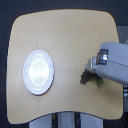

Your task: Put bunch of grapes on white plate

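Small cluster of dark purple-black grapes with a green leaf, i.e. the bunch of grapes [88, 77], sits on the table toward the exterior view's right, just under the tip of the arm. Green leaf [98, 82] pokes out on the lower right side of the bunch.

Grey-white PR2 gripper [91, 66] comes in from the exterior view's right edge and ends right at the grapes. Fingers are too blurred and small to read, so I cannot tell whether the pincer is wide, narrow, or closed on the bunch. Also can't tell if the grapes are on the wood or slightly lifted.

Round glossy white plate [39, 71] is well apart, on the exterior view's left side of the table, nothing on it. Light wooden tabletop with rounded corners [65, 35] is bare between the two.

My read: grasp stage, task barely started, since the grapes are nowhere near the plate. Next move needs a confirmed hold on the bunch, a lift clear of the wood, then a long traverse to the exterior view's left and a release over the plate's middle. Risk: a loose cluster slipping from a partial pinch.
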Controlling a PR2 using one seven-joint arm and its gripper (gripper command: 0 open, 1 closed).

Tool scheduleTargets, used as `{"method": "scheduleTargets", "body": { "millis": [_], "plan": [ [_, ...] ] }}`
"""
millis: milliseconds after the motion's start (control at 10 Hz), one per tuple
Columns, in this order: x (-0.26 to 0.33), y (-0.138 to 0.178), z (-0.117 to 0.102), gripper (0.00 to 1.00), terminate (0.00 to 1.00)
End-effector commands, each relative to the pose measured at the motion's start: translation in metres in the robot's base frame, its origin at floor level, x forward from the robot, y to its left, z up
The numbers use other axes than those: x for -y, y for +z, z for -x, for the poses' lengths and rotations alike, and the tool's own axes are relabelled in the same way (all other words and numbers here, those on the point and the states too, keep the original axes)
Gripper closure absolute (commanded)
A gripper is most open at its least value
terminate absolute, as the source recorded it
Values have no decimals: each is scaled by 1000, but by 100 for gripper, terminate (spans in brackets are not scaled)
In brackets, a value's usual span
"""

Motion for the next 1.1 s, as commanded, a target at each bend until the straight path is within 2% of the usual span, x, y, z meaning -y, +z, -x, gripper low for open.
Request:
{"method": "scheduleTargets", "body": {
  "millis": [0, 1000],
  "plan": [
    [-12, 5, -2, 100, 0],
    [-10, 16, -3, 100, 0]
  ]
}}
